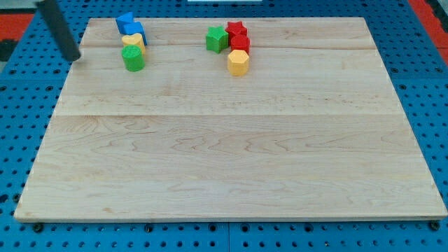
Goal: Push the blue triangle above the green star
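- Camera view, rig: the arm carried no jaws, only a straight dark rod; nothing was held or gripped.
- My tip [72, 57] sat at the view's upper left, just off the left edge of the wooden board [231, 154], over the blue perforated base [21, 105]. It touched no block.
- Left cluster: four blocks stood packed in a short column near the board's top edge, to the right of my tip and clear of it.
- The blue triangle [124, 21] formed the top of that column, its exact outline hard to make out. A second blue block [134, 29] lay touching it, just below and to the right; its shape could not be resolved.
- A yellow block [132, 42] sat directly beneath the blue pair, and a green cylinder-like block [134, 59] sat touching it at the bottom of the column.
- Right cluster: the green star [217, 38] stood near the top edge, well apart from the blue triangle, toward the view's right.
- A red star-like block [236, 30] touched the green star's right side, a second red block [240, 43] sat just below it, and a yellow hexagonal block [238, 62] closed the group at the bottom.
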Action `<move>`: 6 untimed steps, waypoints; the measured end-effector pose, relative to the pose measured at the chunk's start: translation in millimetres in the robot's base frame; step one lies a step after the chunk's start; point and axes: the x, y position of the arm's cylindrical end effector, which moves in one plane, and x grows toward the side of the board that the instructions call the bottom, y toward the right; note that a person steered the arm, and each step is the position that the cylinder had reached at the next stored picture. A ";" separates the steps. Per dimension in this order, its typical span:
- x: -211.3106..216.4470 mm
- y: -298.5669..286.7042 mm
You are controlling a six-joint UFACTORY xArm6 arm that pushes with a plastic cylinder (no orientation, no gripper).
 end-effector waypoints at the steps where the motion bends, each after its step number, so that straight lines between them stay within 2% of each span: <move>1: -63.2 44.3; 2: -90.4 65.5; 4: -90.5 88.6; 5: -65.8 146.1; 6: -13.1 168.7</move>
